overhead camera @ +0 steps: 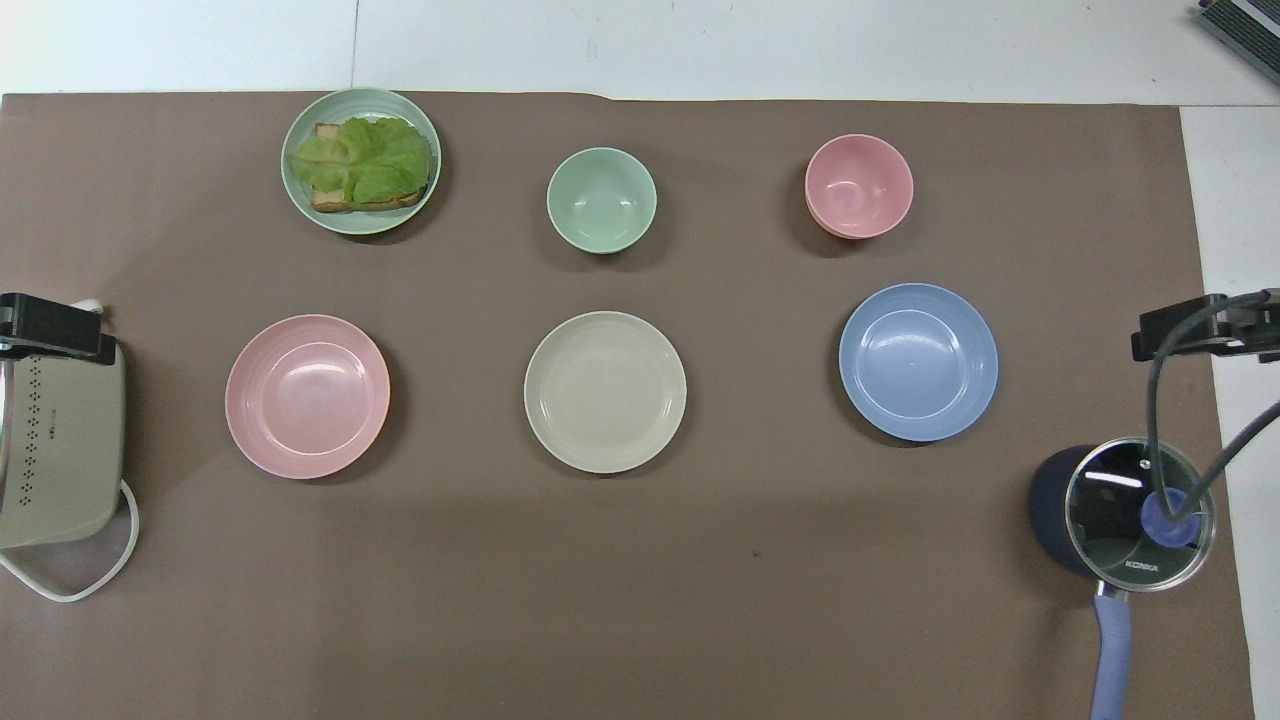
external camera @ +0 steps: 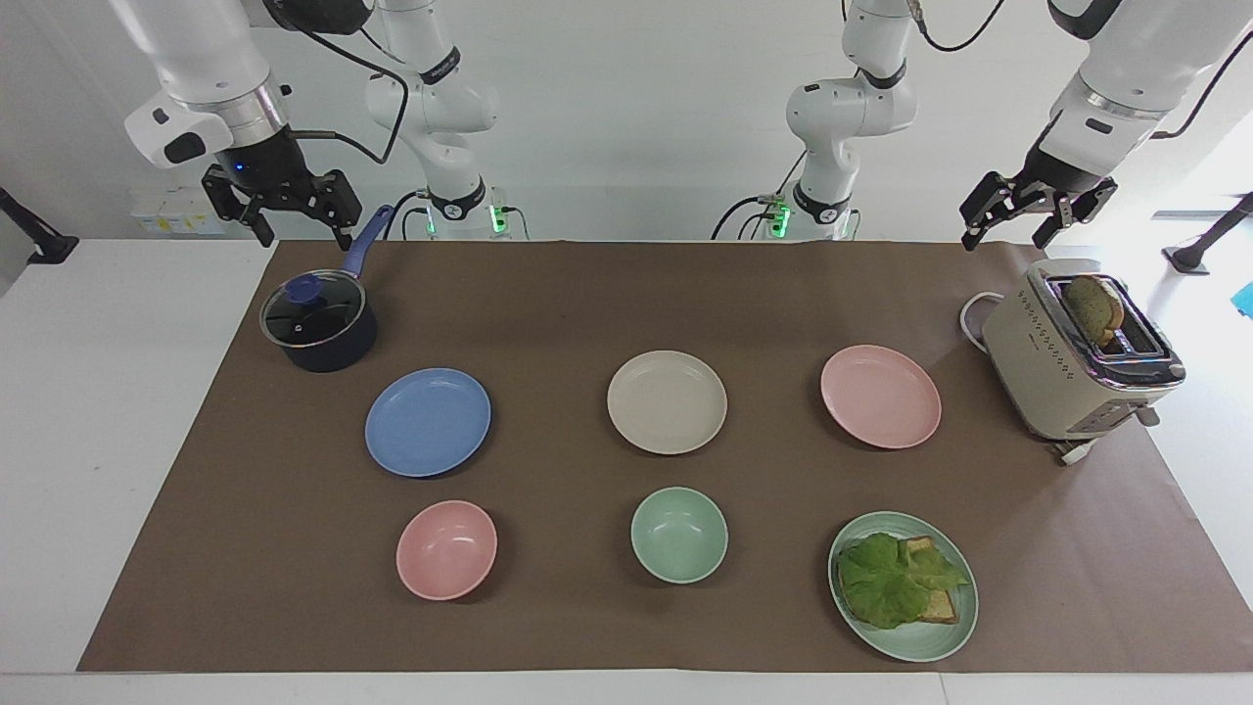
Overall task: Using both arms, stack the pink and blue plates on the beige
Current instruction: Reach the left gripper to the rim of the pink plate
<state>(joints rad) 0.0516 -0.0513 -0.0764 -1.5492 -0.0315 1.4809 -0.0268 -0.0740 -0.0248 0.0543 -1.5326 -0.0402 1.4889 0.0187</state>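
Observation:
Three equal plates lie in a row across the middle of the brown mat. The beige plate (external camera: 667, 401) (overhead camera: 605, 391) is in the centre. The blue plate (external camera: 428, 422) (overhead camera: 918, 361) lies toward the right arm's end, and the pink plate (external camera: 880, 396) (overhead camera: 307, 396) toward the left arm's end. All three are bare and apart from each other. My right gripper (external camera: 303, 235) (overhead camera: 1200, 330) hangs open and empty over the mat's edge by the pot. My left gripper (external camera: 1006, 238) (overhead camera: 55, 325) hangs open and empty over the toaster.
A dark pot with a glass lid (external camera: 318, 323) (overhead camera: 1135, 515) stands at the right arm's end. A beige toaster (external camera: 1077, 367) (overhead camera: 60, 450) holding bread stands at the left arm's end. Farther out sit a pink bowl (external camera: 446, 548), a green bowl (external camera: 678, 535) and a green plate (external camera: 910, 641) of lettuce and toast.

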